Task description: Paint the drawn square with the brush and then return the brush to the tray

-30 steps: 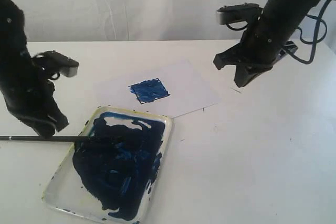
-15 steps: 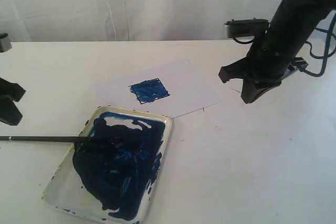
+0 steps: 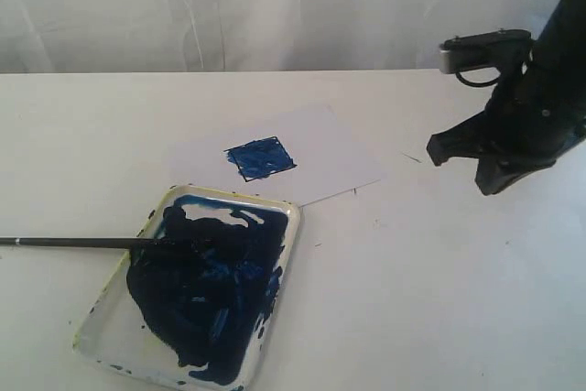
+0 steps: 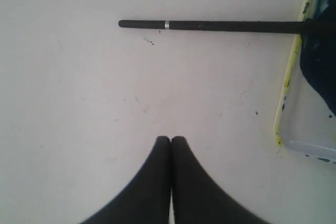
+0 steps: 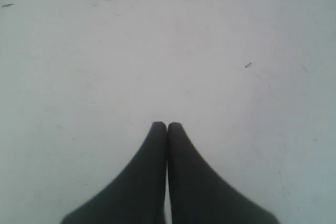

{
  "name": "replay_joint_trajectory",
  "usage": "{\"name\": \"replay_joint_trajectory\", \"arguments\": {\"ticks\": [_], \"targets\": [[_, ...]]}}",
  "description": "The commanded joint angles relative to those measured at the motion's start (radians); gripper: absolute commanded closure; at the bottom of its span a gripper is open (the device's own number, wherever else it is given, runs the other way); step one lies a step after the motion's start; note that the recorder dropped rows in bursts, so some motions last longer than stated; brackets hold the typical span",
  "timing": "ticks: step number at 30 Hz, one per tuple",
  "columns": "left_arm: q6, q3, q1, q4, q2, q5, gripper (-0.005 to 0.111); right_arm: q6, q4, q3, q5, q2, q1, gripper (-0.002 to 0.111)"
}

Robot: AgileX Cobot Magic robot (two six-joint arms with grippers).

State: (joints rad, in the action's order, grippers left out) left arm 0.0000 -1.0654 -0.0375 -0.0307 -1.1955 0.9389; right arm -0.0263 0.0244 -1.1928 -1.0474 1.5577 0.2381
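The drawn square [image 3: 261, 157] on the white paper sheet [image 3: 330, 148] is filled with blue paint. The brush [image 3: 82, 243] lies with its tip in the tray [image 3: 284, 217] and its thin black handle sticking out left over the table; the handle [image 4: 210, 25] also shows in the left wrist view beside the tray's yellowish rim [image 4: 287, 85]. My left gripper [image 4: 170, 139] is shut and empty, some way from the handle, and is outside the exterior view. At the right, my right gripper [image 3: 490, 180] hovers over bare table, shut [image 5: 167, 125] and empty.
The tray holds a large smear of dark blue paint [image 3: 206, 290]. A few small dark specks [image 3: 355, 191] mark the white table near the paper's edge. A white curtain [image 3: 229, 6] hangs behind the table.
The left arm has withdrawn leftward out of the exterior view, leaving the brush resting in the tray. The right arm has moved right, away from the paper.
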Motion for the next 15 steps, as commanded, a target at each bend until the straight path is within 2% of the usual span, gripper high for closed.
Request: {"name": "replay_joint_trajectory", "arguments": {"ticks": [1,7,15], "targets": [[-0.011,0.007,-0.003,0.01,0.094,0.053,0.107,0.006,-0.001,0.058,0.013,-0.074,-0.008,0.108],[0.0,0.007,-0.003,-0.008,0.219,0.08,0.107,0.006,0.001,0.128,0.027,-0.222,-0.008,0.108],[0.0,0.007,-0.003,-0.006,0.47,0.107,0.107,0.006,0.002,0.248,0.11,-0.515,-0.008,0.108]]}}
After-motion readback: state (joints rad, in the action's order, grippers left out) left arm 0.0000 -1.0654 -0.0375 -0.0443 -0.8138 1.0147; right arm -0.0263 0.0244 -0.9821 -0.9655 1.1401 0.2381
